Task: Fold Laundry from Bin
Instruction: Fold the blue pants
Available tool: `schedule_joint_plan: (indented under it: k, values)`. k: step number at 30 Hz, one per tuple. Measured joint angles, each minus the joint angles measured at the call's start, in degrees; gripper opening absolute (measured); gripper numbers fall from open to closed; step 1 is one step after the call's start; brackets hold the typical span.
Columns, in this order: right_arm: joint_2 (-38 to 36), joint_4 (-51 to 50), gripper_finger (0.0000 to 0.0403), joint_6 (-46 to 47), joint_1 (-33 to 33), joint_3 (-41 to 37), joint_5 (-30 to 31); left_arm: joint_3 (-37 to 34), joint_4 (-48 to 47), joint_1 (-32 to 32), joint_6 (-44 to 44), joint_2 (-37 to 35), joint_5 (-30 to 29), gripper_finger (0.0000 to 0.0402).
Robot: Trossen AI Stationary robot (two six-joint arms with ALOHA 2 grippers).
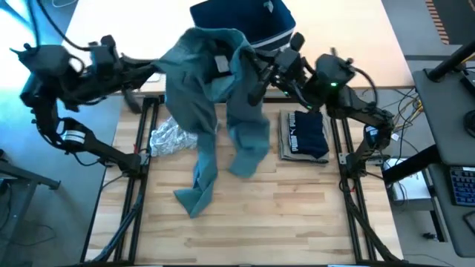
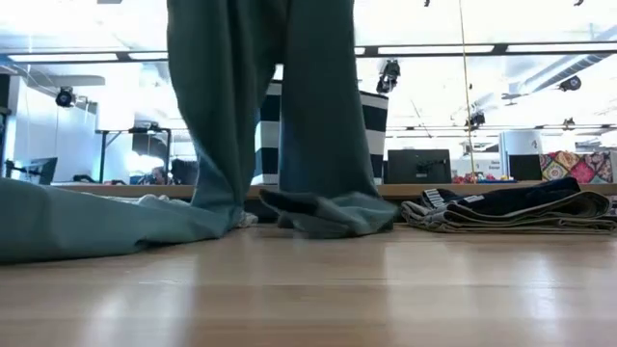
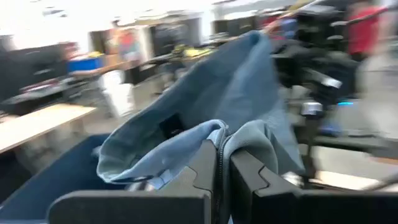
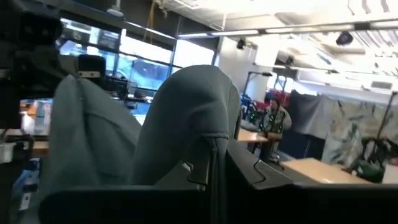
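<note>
A large teal-green garment (image 1: 215, 111) with two long legs hangs between my two grippers, in front of the navy, white-striped bin (image 1: 245, 22) at the table's far edge. My left gripper (image 3: 221, 171) is shut on its upper part on the left. My right gripper (image 4: 214, 174) is shut on its upper part on the right. The cloth hides only the fingertips of both grippers in the high view. The two legs (image 2: 222, 116) (image 2: 323, 116) hang down, and their lower ends (image 1: 194, 196) (image 1: 249, 159) lie crumpled on the table. My left gripper pinches a bunched, hemmed edge (image 3: 219, 134) of the garment's upper part between its two fingers, which lie about level. Several layers bulge out past the fingertips. The cloth hangs below, with a leg end on the table. My right gripper pinches a fold with a seam (image 4: 214, 142) at the garment's upper part between its two fingers, which point slightly upward. The cloth humps over the fingertips and drapes down on both sides. The rest hangs slack toward the table.
A folded stack, a dark navy garment with white print on a tan one (image 1: 304, 133), lies on the right of the table. A crumpled grey-white patterned garment (image 1: 167, 137) lies left of the hanging legs. Bare wood lies toward the near edge (image 1: 282, 222).
</note>
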Motion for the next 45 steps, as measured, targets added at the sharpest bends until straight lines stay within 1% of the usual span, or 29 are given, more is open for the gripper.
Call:
schedule_joint_plan:
  k: [2, 4, 7, 10, 12, 14, 16, 18, 20, 23, 27, 29, 32, 34, 35, 37, 39, 41, 43, 45]
  values:
    - [-0.6, -1.8, 0.0013, -0.5, 1.3, 0.8, -1.4, -0.3, 0.0, 0.0, 0.1, -1.0, 6.5, 0.0000]
    - [-1.1, -3.6, 0.0013, -0.5, 3.0, 1.2, -6.1, -0.3, 0.2, 0.0, -0.4, -1.1, 15.7, 0.0000]
    - [-1.9, -5.2, 0.0013, 0.3, 6.4, 1.3, -18.0, -0.3, 3.2, -0.8, -3.2, -0.9, 33.4, 0.0000]
    - [-2.8, -4.0, 0.0013, 2.8, 11.1, 1.3, -29.6, -0.4, 7.9, -3.0, -5.3, 0.2, 47.0, 0.0000]
    - [-3.6, -1.4, 0.0013, 3.9, 14.5, 1.3, -35.4, -0.5, 12.1, -5.8, -5.6, 1.1, 52.9, 0.0000]
    - [-4.1, 2.4, 0.0013, 3.7, 18.2, 1.3, -38.8, -0.4, 17.5, -9.3, -5.6, 1.8, 56.4, 0.0000]
    - [-4.7, 5.6, 0.0013, 2.3, 22.2, 1.3, -40.5, -0.3, 22.7, -13.0, -5.6, 2.8, 58.0, 0.0000]
    - [-4.7, 9.4, 0.0013, 0.4, 25.7, 1.3, -40.6, -0.3, 27.5, -16.8, -5.6, 3.8, 58.0, 0.0000]
    - [-4.7, 13.3, 0.0013, -2.3, 29.0, 1.3, -40.5, -0.4, 32.6, -20.2, -5.9, 5.0, 57.3, 0.0000]
    - [-4.3, 20.2, 0.0013, -6.4, 32.8, 1.6, -39.7, 0.0, 39.1, -24.5, -7.8, 6.6, 53.5, 0.0000]
    - [-3.3, 27.5, 0.0013, -12.2, 35.2, 1.8, -39.5, 2.3, 41.3, -27.8, -7.0, 9.4, 47.0, 0.0000]
    - [-3.0, 29.3, 0.0013, -13.4, 35.3, 1.8, -39.6, 1.9, 43.7, -28.4, -7.5, 10.3, 46.2, 0.0000]
    - [-2.6, 29.4, 0.0013, -15.3, 35.3, 1.9, -39.8, 2.3, 45.4, -28.9, -8.4, 11.9, 46.3, 0.0000]
    - [-2.6, 27.3, 0.0013, -18.4, 35.3, 1.9, -37.4, 2.3, 45.0, -28.9, -7.8, 12.2, 45.0, 0.0000]
    - [-2.7, 25.7, 0.0013, -20.7, 35.3, 2.0, -34.5, 2.4, 43.5, -28.9, -6.9, 12.1, 42.5, 0.0000]
    - [-2.9, 22.5, 0.0013, -25.4, 35.2, 2.0, -25.4, 2.4, 38.5, -29.0, -3.8, 11.2, 34.2, 0.0000]
    - [-3.0, 19.6, 0.0013, -28.5, 34.4, 2.0, -14.8, 2.4, 31.9, -29.0, -1.0, 9.9, 22.6, 0.0000]
    - [-3.0, 15.6, 0.0013, -29.0, 32.9, 2.0, -5.5, 2.4, 26.0, -28.9, -0.4, 8.5, 11.1, 0.0000]
    - [-3.0, 9.4, 0.0013, -26.3, 30.9, 2.0, 2.2, 2.1, 19.3, -28.9, -1.9, 7.0, -0.5, 0.0000]
    - [-3.0, 0.2, 0.0013, -17.8, 27.9, 2.0, 7.2, 2.0, 9.5, -28.9, -7.4, 5.9, -11.2, 0.0000]
